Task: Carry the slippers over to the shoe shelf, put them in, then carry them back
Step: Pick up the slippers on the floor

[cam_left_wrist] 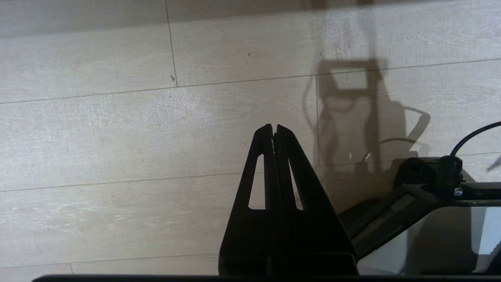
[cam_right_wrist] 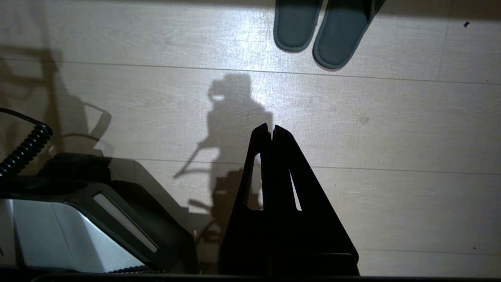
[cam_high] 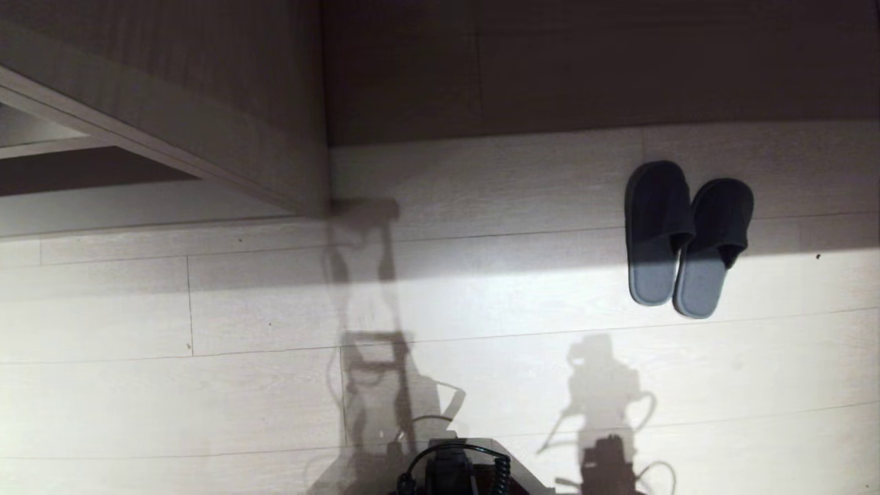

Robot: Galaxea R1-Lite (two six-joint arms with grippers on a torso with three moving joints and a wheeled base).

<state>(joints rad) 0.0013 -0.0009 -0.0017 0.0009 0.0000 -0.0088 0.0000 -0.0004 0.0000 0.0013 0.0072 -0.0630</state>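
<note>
Slippers (cam_high: 687, 237) side by side on the floor (cam_high: 206, 385), toes toward the wall, right of the wooden unit (cam_high: 206, 117). Left gripper (cam_left_wrist: 273, 131) and right gripper (cam_right_wrist: 271, 131) closed, empty, above the floor.

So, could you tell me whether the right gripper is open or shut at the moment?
Shut. In the right wrist view the right gripper's fingers meet at their tips, holding nothing above the floor.

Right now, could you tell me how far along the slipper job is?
Nothing looks done: the slippers lie side by side on the floor. Nothing is in hand: left gripper and right gripper are shut and empty. Pick-up, shelving and return remain.
</note>
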